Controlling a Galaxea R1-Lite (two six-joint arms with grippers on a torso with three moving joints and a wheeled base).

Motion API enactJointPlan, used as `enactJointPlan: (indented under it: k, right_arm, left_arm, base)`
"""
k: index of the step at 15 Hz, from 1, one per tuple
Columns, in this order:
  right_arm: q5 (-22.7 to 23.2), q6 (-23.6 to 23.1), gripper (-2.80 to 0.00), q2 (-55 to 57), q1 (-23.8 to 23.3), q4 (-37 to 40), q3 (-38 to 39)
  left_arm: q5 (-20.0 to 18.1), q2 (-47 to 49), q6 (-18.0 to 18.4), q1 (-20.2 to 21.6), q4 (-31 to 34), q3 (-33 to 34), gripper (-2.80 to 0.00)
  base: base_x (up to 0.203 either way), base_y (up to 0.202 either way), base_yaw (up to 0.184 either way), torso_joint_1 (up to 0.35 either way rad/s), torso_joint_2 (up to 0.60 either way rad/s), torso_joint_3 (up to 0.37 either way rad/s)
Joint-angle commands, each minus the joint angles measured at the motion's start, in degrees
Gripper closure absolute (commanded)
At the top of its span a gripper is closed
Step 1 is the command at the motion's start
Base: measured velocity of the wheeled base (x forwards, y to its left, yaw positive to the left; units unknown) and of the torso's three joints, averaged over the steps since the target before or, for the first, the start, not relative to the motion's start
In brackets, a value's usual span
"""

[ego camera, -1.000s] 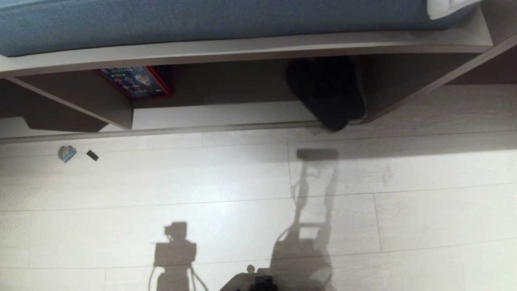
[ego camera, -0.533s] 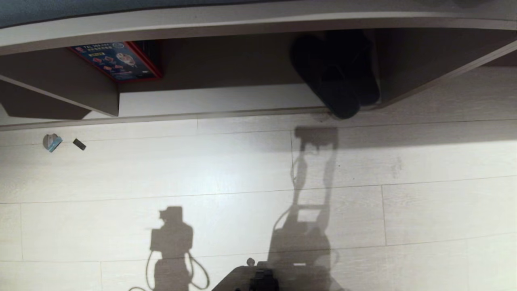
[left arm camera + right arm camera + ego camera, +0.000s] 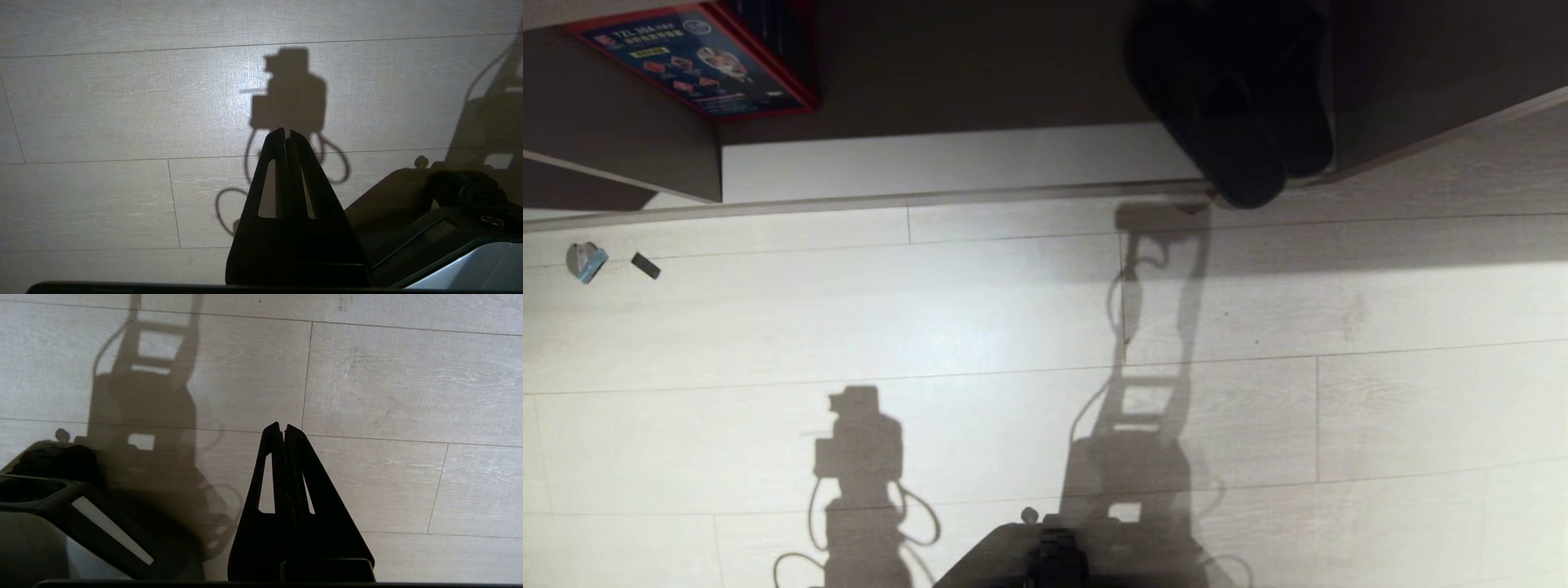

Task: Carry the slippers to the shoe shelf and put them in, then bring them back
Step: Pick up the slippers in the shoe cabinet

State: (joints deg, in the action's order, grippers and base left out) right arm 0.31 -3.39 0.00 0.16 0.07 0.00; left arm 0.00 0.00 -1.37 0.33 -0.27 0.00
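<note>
The dark slippers (image 3: 1233,106) lie side by side inside the shoe shelf (image 3: 947,159), in its right-hand compartment against a divider panel, with one end sticking out over the pale base board's front edge. Neither arm shows in the head view. My left gripper (image 3: 286,132) hangs shut and empty over bare floor. My right gripper (image 3: 282,426) is likewise shut and empty, pointing at the floor planks. Both are well short of the slippers.
A red-edged printed box (image 3: 698,61) sits in the shelf's left part. A small blue-and-grey object (image 3: 584,261) and a dark chip (image 3: 645,265) lie on the pale plank floor at left. My base (image 3: 1045,559) shows at the bottom edge.
The whole head view has tilted down: the blue cushion and shelf top have slid out of the picture, and the slippers and shelf now sit at the top edge. Nothing itself moved.
</note>
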Motion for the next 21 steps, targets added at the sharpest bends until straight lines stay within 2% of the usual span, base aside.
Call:
enactJointPlan:
  k: [1,12,16,19,21]
  right_arm:
    - [0.0,0.0,0.00,0.1,0.0,0.0,0.0]
    - [0.0,-0.4,0.00,0.1,0.0,-0.2,-0.1]
    - [0.8,0.2,0.00,3.2,0.1,1.6,-8.7]
    - [2.5,0.3,0.00,12.5,0.1,2.1,-14.7]
    - [5.3,0.2,0.00,21.3,0.2,2.0,-19.5]
  left_arm:
    - [0.0,0.0,0.0,0.0,0.0,0.0,0.00]
    - [0.0,0.0,0.0,0.1,0.0,0.0,0.00]
    - [0.0,0.0,0.0,0.0,0.0,0.0,0.00]
    - [0.0,0.0,0.1,0.0,0.0,0.0,0.00]
    - [0.0,0.1,0.2,0.0,0.0,0.0,0.00]
  base:
    - [0.000,0.000,0.000,0.007,0.00,-0.198]
    - [0.000,0.000,0.000,0.004,0.00,-0.168]
    - [0.000,0.000,0.000,0.000,0.00,-0.006]
    - [0.000,0.000,0.000,0.000,0.00,0.000]
    - [0.000,0.000,0.000,0.000,0.00,0.000]
